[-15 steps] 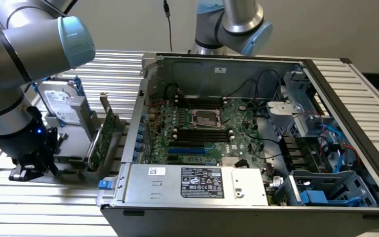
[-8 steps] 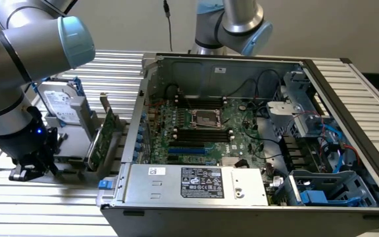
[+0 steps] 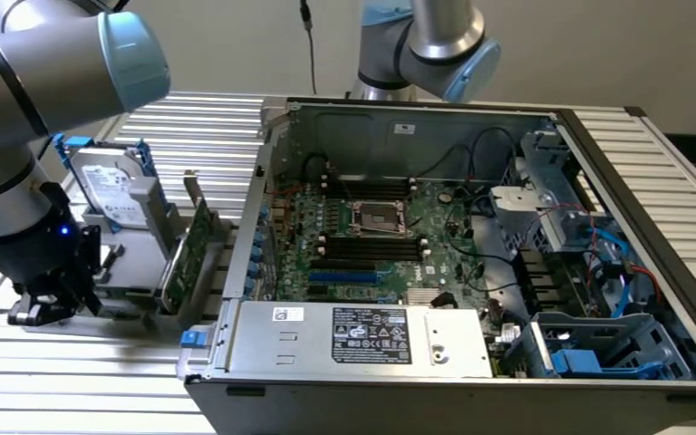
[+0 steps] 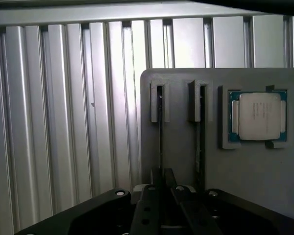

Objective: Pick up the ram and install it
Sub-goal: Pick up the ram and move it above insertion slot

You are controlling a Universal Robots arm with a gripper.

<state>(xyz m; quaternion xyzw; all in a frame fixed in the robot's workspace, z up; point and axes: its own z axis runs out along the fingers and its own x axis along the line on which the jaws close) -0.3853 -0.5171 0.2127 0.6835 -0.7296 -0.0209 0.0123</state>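
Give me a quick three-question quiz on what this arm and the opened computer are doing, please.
1. True or false: the computer case stands open, with its motherboard in plain sight.
2. What sits in the square recess of the gray holder, beside its two slots? A) processor chip B) fan C) battery
3. Fill in: the gripper is closed on the thin ___ standing on edge in one of the holder's slots.
Key: 1 true; 2 A; 3 ram.
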